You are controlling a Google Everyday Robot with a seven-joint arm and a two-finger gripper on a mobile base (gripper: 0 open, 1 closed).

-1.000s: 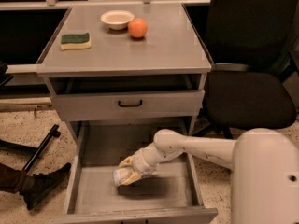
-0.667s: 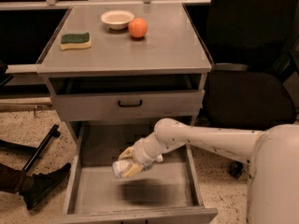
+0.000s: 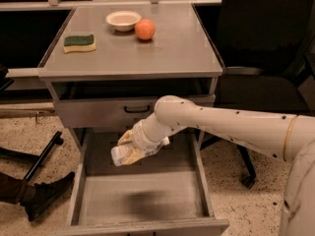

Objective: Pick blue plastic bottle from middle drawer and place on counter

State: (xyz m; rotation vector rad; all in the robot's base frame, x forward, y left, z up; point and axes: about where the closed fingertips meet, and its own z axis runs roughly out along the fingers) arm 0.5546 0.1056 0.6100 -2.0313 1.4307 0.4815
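Note:
My gripper (image 3: 127, 151) is shut on the blue plastic bottle (image 3: 118, 156) and holds it in the air above the open middle drawer (image 3: 142, 195), in front of the shut drawer with the black handle (image 3: 136, 109). The bottle lies sideways in the fingers, with its pale end showing at the left and its white cap at the right. The drawer floor below is bare but for the arm's shadow. The counter (image 3: 162, 48) is the grey cabinet top above and behind the gripper.
On the counter lie a green and yellow sponge (image 3: 79, 43), a white bowl (image 3: 123, 19) and an orange (image 3: 144, 29). A black office chair (image 3: 266, 58) stands to the right. Dark chair legs (image 3: 39, 161) lie on the speckled floor at left.
The gripper has risen from the drawer floor with the bottle in it and now hangs well above the drawer, a little further left.

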